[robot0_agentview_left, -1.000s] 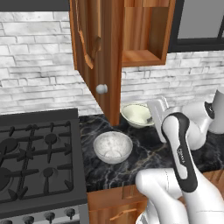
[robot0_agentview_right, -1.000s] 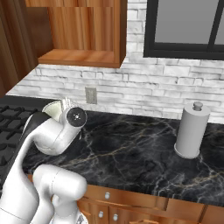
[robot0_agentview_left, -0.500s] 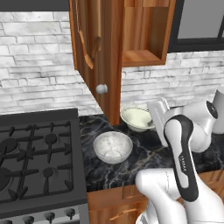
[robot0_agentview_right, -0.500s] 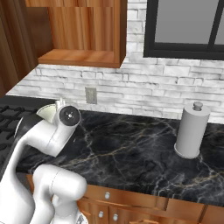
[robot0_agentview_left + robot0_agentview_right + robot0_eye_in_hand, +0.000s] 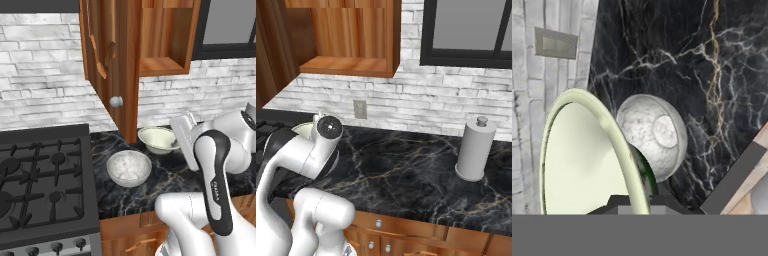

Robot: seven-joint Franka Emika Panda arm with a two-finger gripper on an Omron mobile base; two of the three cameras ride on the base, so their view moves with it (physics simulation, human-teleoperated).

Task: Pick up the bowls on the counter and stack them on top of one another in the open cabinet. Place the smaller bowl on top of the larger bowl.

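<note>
Two bowls: gripper (image 5: 634, 202) clamped on the larger bowl (image 5: 587, 160) rim, apparently lifted; smaller bowl (image 5: 129, 168) on the counter (image 5: 165, 180). Right base view adds one paper-towel roll (image 5: 474, 149).

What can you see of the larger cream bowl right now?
The larger bowl is shallow, pale cream with a smooth plain inside and a thin greenish-looking rim. The shut gripper pinches that rim, which fills the hand view's near left. It sits behind the smaller bowl, below the cabinet; whether it touches the counter is unclear.
</note>
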